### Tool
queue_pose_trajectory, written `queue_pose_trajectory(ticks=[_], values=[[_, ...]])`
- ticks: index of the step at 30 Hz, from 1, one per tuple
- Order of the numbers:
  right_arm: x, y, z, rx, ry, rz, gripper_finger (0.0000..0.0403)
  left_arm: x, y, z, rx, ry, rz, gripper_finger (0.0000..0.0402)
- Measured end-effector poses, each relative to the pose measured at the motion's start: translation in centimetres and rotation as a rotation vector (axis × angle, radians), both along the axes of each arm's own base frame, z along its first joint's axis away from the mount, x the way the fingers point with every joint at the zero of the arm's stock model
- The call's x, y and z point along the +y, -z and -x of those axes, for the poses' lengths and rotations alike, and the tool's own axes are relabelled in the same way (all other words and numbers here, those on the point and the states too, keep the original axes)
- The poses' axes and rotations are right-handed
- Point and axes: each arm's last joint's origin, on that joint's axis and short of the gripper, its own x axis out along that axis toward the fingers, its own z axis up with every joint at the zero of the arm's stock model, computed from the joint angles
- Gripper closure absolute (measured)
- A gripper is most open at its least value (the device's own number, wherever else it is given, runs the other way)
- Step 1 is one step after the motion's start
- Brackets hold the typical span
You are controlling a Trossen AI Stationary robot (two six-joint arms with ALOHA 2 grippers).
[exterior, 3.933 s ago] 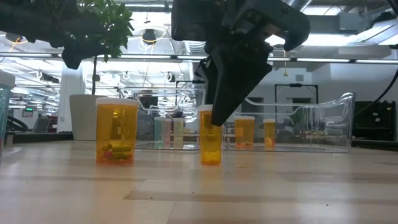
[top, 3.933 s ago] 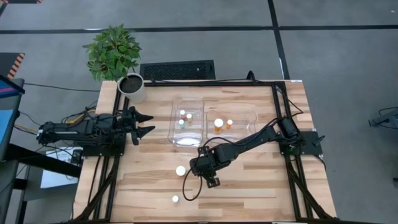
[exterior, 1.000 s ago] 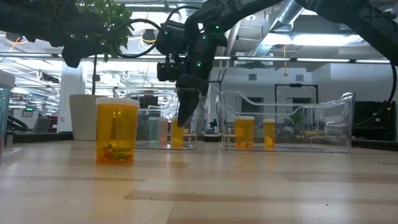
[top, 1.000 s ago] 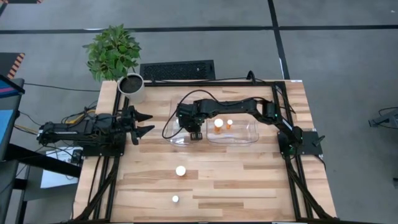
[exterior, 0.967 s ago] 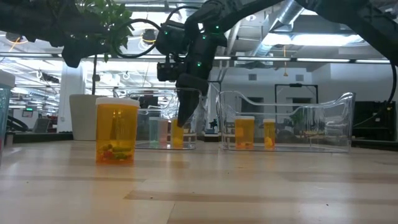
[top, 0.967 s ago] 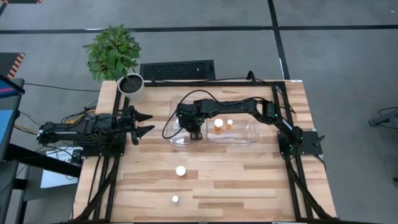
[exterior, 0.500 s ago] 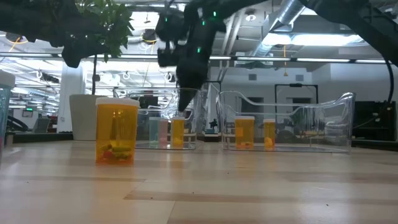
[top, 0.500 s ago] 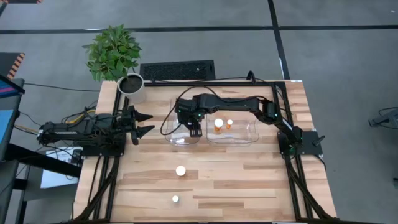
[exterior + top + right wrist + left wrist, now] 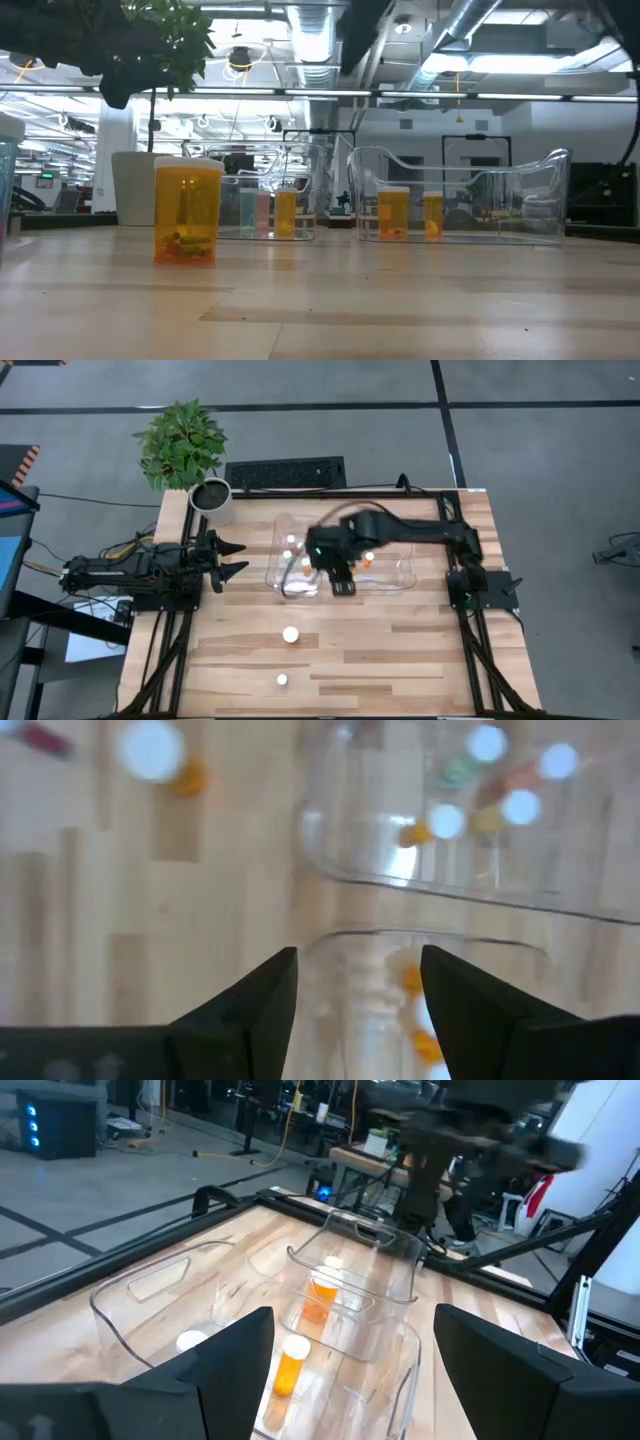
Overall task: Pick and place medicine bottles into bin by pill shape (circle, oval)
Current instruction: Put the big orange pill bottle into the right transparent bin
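Note:
Small medicine bottles with white caps stand in two clear bins: four in the left bin (image 9: 298, 555) (image 9: 286, 213) and two in the right bin (image 9: 385, 565) (image 9: 392, 213). A larger bottle (image 9: 290, 634) (image 9: 187, 210) and a small one (image 9: 282, 680) stand on the table nearer the front. My right gripper (image 9: 342, 584) (image 9: 358, 985) is open and empty, above the gap between the bins at their near side. My left gripper (image 9: 237, 558) (image 9: 345, 1370) is open and empty at the table's left, pointing at the bins.
A white plant pot (image 9: 212, 500) with a green plant stands at the far left corner. A dark grille (image 9: 285, 472) lies beyond the far edge. Bare wood lies around the two loose bottles at the front.
My right gripper has let go of a bottle in the left bin, risen out of the bin, and gone toward the table's right and near edge. The bottle stays standing upright in the left bin.

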Motion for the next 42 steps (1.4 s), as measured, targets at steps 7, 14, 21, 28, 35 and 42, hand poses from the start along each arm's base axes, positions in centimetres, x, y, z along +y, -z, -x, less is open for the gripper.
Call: queue_pose_trajectory(ticks=[7, 14, 21, 28, 35, 42], values=[[8.3, -0.6, 1.7, -0.157, -0.136, -0.031, 0.0184, 0.0, 0.0, 0.0, 0.004, 0.000, 0.000, 0.0132], [14.2, 4.3, -0.4, -0.339, -0.297, -0.010, 0.0184, 0.0, 0.1, 0.0, 0.007, 0.000, 0.001, 0.0132], [14.1, 7.5, -3.2, -0.437, -0.321, 0.009, 0.0164, 0.0, 0.1, 0.0, 0.006, -0.001, 0.025, 0.0132], [14.2, 11.8, -5.9, -0.458, -0.363, -0.009, 0.0110, 0.0, 0.3, 0.1, 0.019, -0.001, 0.038, 0.0132], [13.3, 15.5, -7.3, -0.403, -0.327, -0.009, 0.0083, 0.0, 0.3, -0.1, 0.020, -0.004, 0.042, 0.0132], [12.7, 16.1, -7.7, -0.396, -0.308, -0.009, 0.0084, 0.0, 0.3, -0.1, 0.026, -0.004, 0.043, 0.0132]])
